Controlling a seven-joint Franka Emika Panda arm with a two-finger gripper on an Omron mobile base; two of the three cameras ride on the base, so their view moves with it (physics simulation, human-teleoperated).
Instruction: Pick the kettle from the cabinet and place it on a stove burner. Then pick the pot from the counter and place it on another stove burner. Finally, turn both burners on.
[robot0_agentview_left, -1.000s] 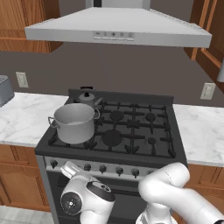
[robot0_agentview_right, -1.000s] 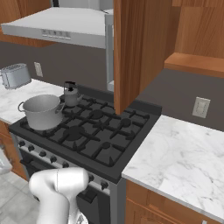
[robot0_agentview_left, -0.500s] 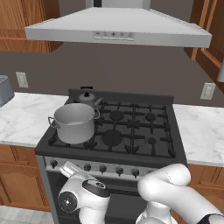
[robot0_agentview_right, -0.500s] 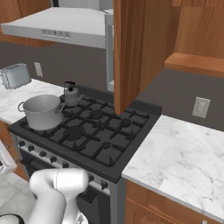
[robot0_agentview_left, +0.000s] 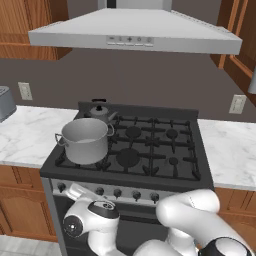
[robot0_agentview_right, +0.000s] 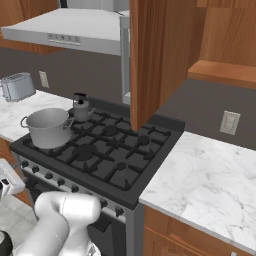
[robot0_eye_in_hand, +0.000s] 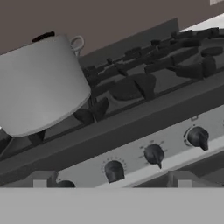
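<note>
Low in front of the range, the hand (robot0_eye_in_hand: 111, 183) points at the knob panel, its fingers spread wide with nothing between them; the two finger tips (robot0_eye_in_hand: 43, 178) stand far apart at the bottom of the hand view. From the left base view the white arm (robot0_agentview_left: 187, 215) curls down below the range front, its wrist (robot0_agentview_left: 92, 225) just under the knobs (robot0_agentview_left: 117, 193).

Up close, the hand view looks tilted along three dark knobs (robot0_eye_in_hand: 153, 154) on the grey panel, with the pot (robot0_eye_in_hand: 39, 87) looming above on the front left grate and the kettle handle (robot0_eye_in_hand: 43, 36) peeking over its rim.

Both base views give the wider layout: the pot (robot0_agentview_left: 85, 140) sits on the front left burner, the kettle (robot0_agentview_left: 100, 111) on the rear left burner just behind it, and the other stove burners (robot0_agentview_left: 129, 157) are bare. White marble bench (robot0_agentview_left: 230, 150) flanks the range. From the right base view the cabinet (robot0_agentview_right: 155, 55) with its open door hangs above the range, and a toaster (robot0_agentview_right: 17, 86) stands on the far bench.
</note>
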